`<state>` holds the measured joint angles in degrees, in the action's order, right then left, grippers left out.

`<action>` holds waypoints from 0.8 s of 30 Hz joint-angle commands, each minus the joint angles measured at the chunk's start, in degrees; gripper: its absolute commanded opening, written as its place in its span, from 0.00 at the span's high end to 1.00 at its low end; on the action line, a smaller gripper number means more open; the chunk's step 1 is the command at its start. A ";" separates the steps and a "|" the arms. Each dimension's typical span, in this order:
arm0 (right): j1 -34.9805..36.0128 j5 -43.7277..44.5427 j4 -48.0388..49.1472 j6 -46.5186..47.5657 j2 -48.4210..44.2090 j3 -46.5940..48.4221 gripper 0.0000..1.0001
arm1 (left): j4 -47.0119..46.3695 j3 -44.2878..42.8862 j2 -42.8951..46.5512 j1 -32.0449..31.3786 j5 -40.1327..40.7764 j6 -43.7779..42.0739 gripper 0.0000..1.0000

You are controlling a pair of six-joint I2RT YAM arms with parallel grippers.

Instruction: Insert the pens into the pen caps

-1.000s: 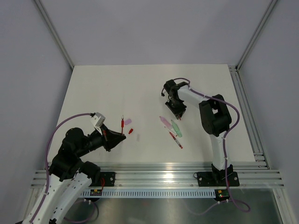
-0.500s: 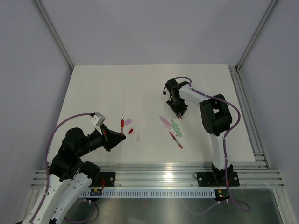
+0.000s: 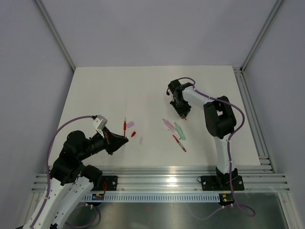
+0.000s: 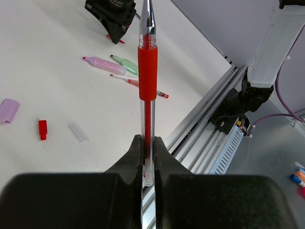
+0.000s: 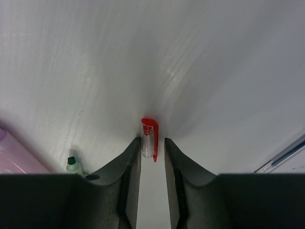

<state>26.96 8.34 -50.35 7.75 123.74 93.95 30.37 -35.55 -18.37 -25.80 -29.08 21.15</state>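
My left gripper [image 3: 122, 141] is shut on a red pen [image 4: 147, 81] by its rear end, tip pointing away; the pen also shows in the top view [image 3: 125, 125]. My right gripper [image 5: 152, 149] is down at the table with its jaws narrowly open around a clear cap with a red clip [image 5: 149, 142]. The cap lies between the fingertips, with a gap on its right side. In the top view this gripper [image 3: 183, 114] is right of centre. A pink pen [image 3: 167, 124], a pale green pen [image 3: 180, 130] and a thin red pen [image 3: 180, 142] lie just in front of it.
Near the left gripper lie a pink cap [image 4: 8, 109], a small red cap [image 4: 43, 129] and a clear piece [image 4: 77, 132]. The green pen's tip [image 5: 72, 165] is close to the right gripper's left finger. Aluminium rails [image 3: 162, 179] run along the near table edge.
The right gripper has shifted slightly to the right over the table. The left arm and its red pen have not moved.
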 commanded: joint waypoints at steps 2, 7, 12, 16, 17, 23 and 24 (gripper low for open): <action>0.37 1.42 1.13 0.60 2.02 2.99 0.71 | -1.89 -1.10 -0.26 0.40 -0.19 -0.32 1.00; 0.72 2.65 0.95 0.69 2.55 3.87 0.71 | -1.89 -1.10 -0.35 0.49 -0.19 -0.23 1.00; 0.73 2.12 1.04 0.51 2.91 3.78 0.72 | -1.98 -1.10 -0.44 0.49 -0.19 -0.23 1.00; 0.64 1.16 2.09 -0.10 3.35 3.08 0.72 | -1.98 -1.01 -0.53 0.49 -0.27 -0.14 1.00; 0.72 0.89 2.27 -0.28 3.61 2.99 0.73 | -1.98 -1.01 -0.53 0.49 -0.10 -0.14 1.00; 0.64 0.54 4.11 -0.80 2.74 2.12 0.94 | -2.07 -1.01 -1.23 0.58 -0.10 -0.05 1.00; 0.55 0.54 4.90 -0.98 2.12 1.59 0.98 | -2.07 -0.93 -1.32 0.58 -0.10 -0.05 1.00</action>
<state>27.16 10.07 -48.99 7.33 125.45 96.47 30.33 -35.55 -18.87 -25.54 -29.08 21.15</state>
